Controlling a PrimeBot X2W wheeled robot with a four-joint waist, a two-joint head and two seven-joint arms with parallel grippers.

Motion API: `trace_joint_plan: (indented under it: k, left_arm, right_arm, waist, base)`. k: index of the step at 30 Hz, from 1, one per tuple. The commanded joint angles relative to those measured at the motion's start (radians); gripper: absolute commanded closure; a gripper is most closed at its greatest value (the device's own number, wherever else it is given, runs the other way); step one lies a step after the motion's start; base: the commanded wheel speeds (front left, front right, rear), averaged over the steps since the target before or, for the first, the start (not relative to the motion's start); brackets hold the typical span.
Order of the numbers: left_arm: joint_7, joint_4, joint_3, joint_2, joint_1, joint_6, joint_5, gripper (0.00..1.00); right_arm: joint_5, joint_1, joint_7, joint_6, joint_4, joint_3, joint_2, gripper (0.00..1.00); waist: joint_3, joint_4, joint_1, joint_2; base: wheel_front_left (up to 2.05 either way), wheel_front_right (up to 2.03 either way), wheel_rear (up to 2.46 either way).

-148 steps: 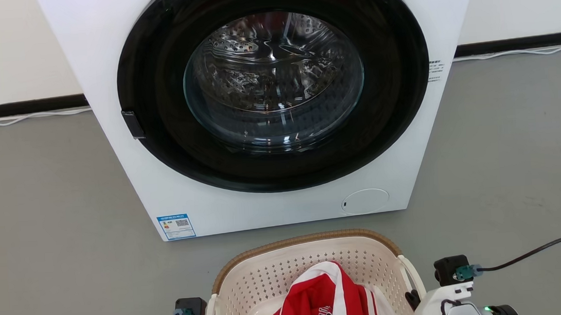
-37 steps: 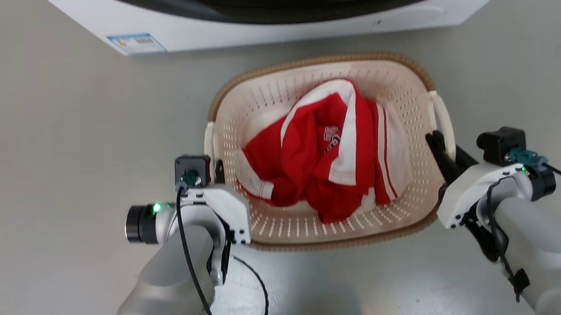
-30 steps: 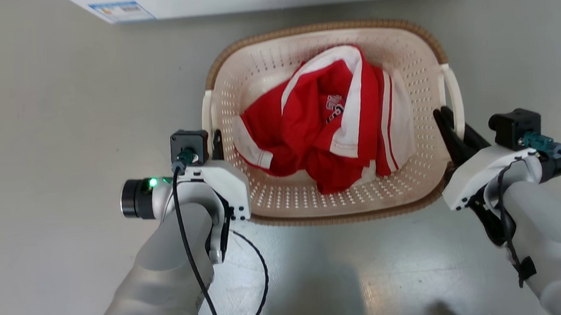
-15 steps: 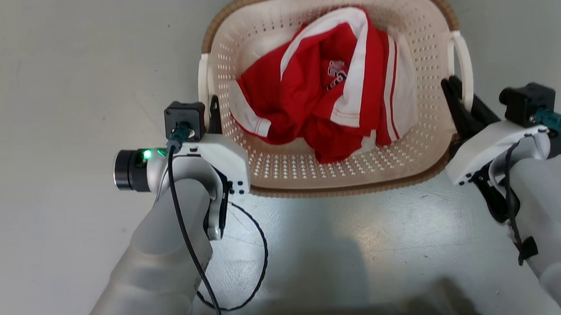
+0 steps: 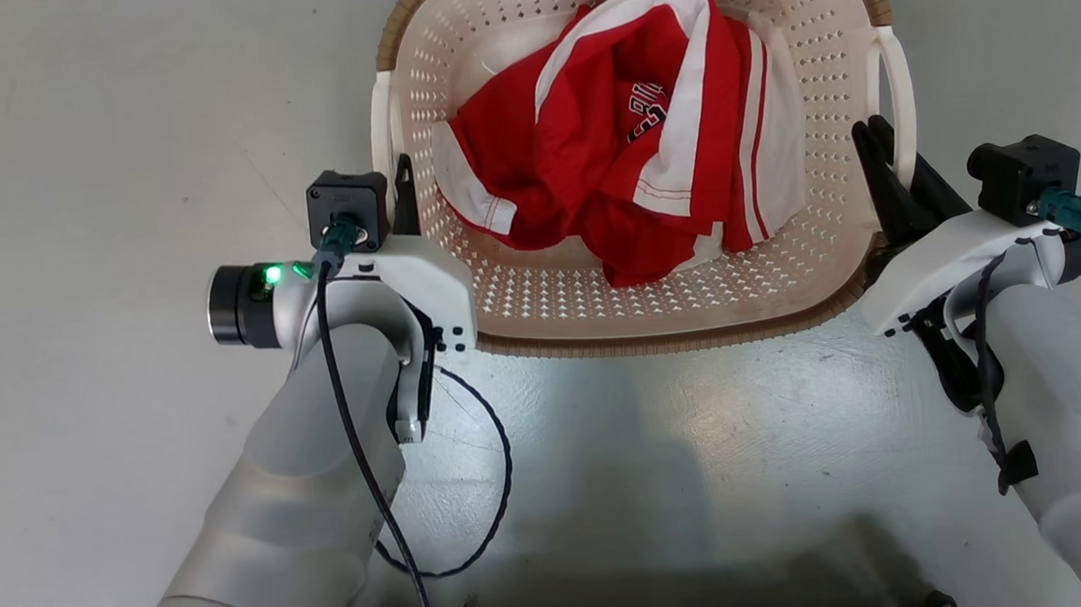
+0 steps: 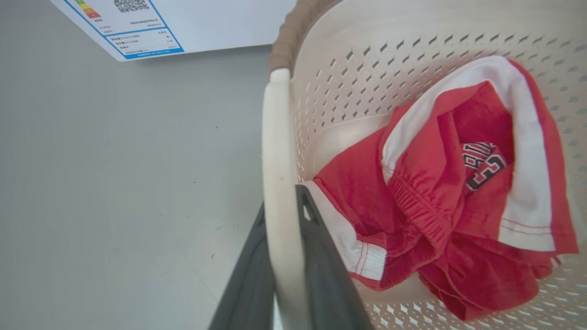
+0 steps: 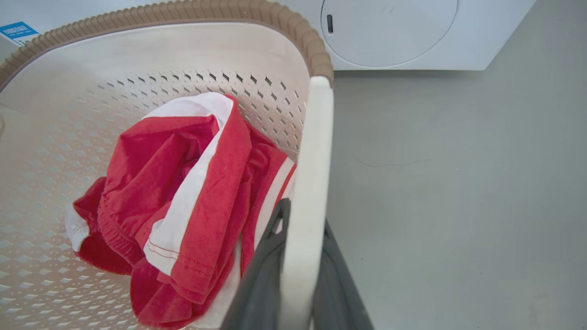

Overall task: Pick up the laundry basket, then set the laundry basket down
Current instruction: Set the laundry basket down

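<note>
The laundry basket (image 5: pixel 655 338) is cream with perforated walls and a brown woven-look rim, and its far end is cut off by the top of the head view. A crumpled red and white garment (image 5: pixel 625 148) lies inside it. My left gripper (image 5: pixel 398 176) is shut on the white left loop handle (image 5: pixel 379 116). My right gripper (image 5: pixel 880 142) is shut on the right loop handle (image 5: pixel 898 75). In the left wrist view the handle (image 6: pixel 276 151) runs between the dark fingers (image 6: pixel 321 256). The right wrist view has its handle (image 7: pixel 308 174) pinched the same way. Whether the basket touches the floor I cannot tell.
A white washer stands just beyond the basket, its lower front with a blue label (image 6: pixel 137 27) and a round service flap (image 7: pixel 390 32). Grey floor (image 5: pixel 117 132) lies open on both sides. A black cable (image 5: pixel 477 495) loops under my left forearm.
The head view has swung down: the washer has left its top edge and the basket sits higher and looks larger. Both grippers stay shut on the handles.
</note>
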Motion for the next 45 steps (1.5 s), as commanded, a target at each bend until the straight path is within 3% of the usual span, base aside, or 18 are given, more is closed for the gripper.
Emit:
trace_joint_plan:
  k: [1,39,40,41,42,43,44,45]
  left_arm:
    - [-0.014,-0.028,0.013,0.005,-0.012,-0.003,0.019,1.00]
    - [-0.014,0.009,0.000,0.005,-0.026,0.003,0.006,1.00]
    - [-0.014,0.015,0.000,0.005,-0.024,0.005,0.001,1.00]
    - [-0.014,0.022,0.000,0.005,-0.022,0.008,-0.006,0.86]
    - [-0.014,0.027,-0.002,0.005,-0.021,0.009,-0.013,0.53]
    - [-0.014,0.032,-0.006,0.005,-0.022,0.011,-0.018,0.07]
    - [-0.014,0.038,-0.009,0.005,-0.025,0.020,-0.027,0.00]
    - [-0.014,0.042,-0.012,0.005,-0.024,0.023,-0.033,0.00]
  right_arm:
    - [-0.014,0.024,-0.012,0.008,-0.029,0.025,0.018,1.00]
    - [-0.011,0.014,-0.012,0.008,0.007,0.006,0.036,1.00]
    - [-0.012,0.012,-0.012,0.008,0.018,0.006,0.037,0.93]
    - [-0.014,0.010,-0.012,0.008,0.027,0.001,0.038,0.59]
    - [-0.012,0.008,-0.012,0.008,0.039,-0.004,0.042,0.26]
    - [-0.013,0.006,-0.012,0.008,0.049,-0.004,0.044,0.00]
    - [-0.019,0.001,-0.012,0.008,0.055,-0.010,0.046,0.00]
    - [-0.023,0.001,-0.012,0.008,0.056,-0.014,0.047,0.00]
  waist:
    - [0.005,-0.001,-0.0002,0.0000]
    - [0.023,-0.011,-0.0002,0.0000]
    - [0.023,-0.012,-0.0002,0.0000]
    - [0.022,-0.013,-0.0002,0.0000]
    - [0.021,-0.013,-0.0002,0.0000]
    - [0.020,-0.013,-0.0002,0.0000]
    - [0.020,-0.014,-0.0002,0.0000]
    - [0.019,-0.015,-0.0002,0.0000]
  base:
    - [0.00,0.00,0.00]
    - [0.00,0.00,0.00]
    - [0.00,0.00,0.00]
    - [0.00,0.00,0.00]
    - [0.00,0.00,0.00]
    - [0.00,0.00,0.00]
    - [0.00,0.00,0.00]
    - [0.00,0.00,0.00]
